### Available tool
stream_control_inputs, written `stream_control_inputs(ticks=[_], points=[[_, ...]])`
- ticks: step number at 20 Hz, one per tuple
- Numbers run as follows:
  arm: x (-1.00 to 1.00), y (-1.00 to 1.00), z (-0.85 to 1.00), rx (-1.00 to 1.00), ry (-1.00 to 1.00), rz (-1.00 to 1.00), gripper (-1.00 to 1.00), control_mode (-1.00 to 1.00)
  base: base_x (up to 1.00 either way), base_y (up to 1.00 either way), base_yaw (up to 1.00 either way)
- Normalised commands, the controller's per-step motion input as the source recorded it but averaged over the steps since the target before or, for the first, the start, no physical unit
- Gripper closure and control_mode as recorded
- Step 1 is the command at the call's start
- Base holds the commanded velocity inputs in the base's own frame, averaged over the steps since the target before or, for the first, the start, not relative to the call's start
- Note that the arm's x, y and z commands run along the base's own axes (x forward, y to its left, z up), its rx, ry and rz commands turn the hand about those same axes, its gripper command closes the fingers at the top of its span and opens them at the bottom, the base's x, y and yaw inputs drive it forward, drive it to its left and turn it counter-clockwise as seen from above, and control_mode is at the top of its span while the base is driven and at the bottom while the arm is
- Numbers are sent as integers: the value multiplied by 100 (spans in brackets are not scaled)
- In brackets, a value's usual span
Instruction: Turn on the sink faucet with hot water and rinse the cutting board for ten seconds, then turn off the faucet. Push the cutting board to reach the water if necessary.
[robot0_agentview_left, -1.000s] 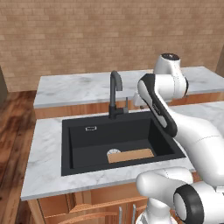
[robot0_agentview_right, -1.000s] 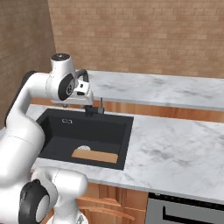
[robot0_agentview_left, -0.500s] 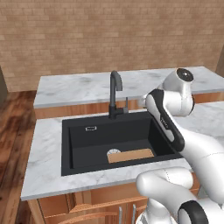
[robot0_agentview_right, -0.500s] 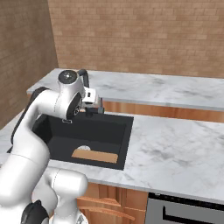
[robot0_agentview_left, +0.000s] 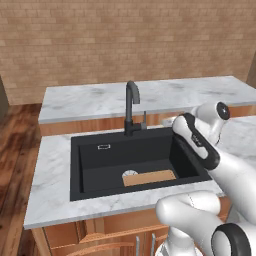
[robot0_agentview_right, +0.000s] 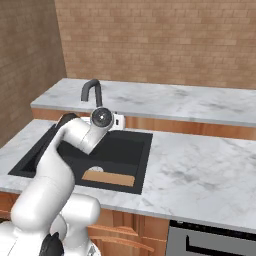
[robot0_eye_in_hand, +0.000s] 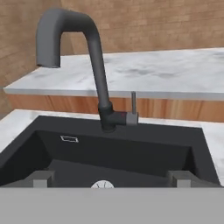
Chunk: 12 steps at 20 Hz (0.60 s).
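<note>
The dark grey gooseneck sink faucet (robot0_eye_in_hand: 98, 74) stands at the back rim of the black sink (robot0_eye_in_hand: 131, 153), its small lever handle (robot0_eye_in_hand: 133, 104) upright on the right of its base. No water runs from the spout. The tan cutting board (robot0_agentview_left: 149, 177) lies flat on the basin floor at the front right, beside the round drain (robot0_agentview_left: 130, 173), and appears again as the cutting board (robot0_agentview_right: 108, 177). My gripper (robot0_eye_in_hand: 109, 179) is open and empty, facing the faucet (robot0_agentview_left: 131, 107) from over the basin's right side, a short way from the lever.
A marble counter (robot0_agentview_left: 55, 165) surrounds the sink, with a higher marble ledge (robot0_agentview_left: 90, 97) behind it under a brick wall. A metal overflow plate (robot0_eye_in_hand: 69, 139) sits on the basin's back wall. My arm's elbow (robot0_agentview_right: 75, 135) hangs over the basin.
My arm's elbow has dropped down toward the sink and the hand has drawn back a little from the lever. The faucet, lever and cutting board look unchanged.
</note>
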Motion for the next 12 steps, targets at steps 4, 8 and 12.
stream_control_inputs(ticks=[4, 8, 12], points=[[52, -4, -31, 2, -11, 3, -100, -100, 0, 0, 0], [41, 0, -25, 0, -10, 0, -100, -100, 0, 0, 0], [35, 0, -18, 0, -3, 0, -100, -100, 0, 0, 0]])
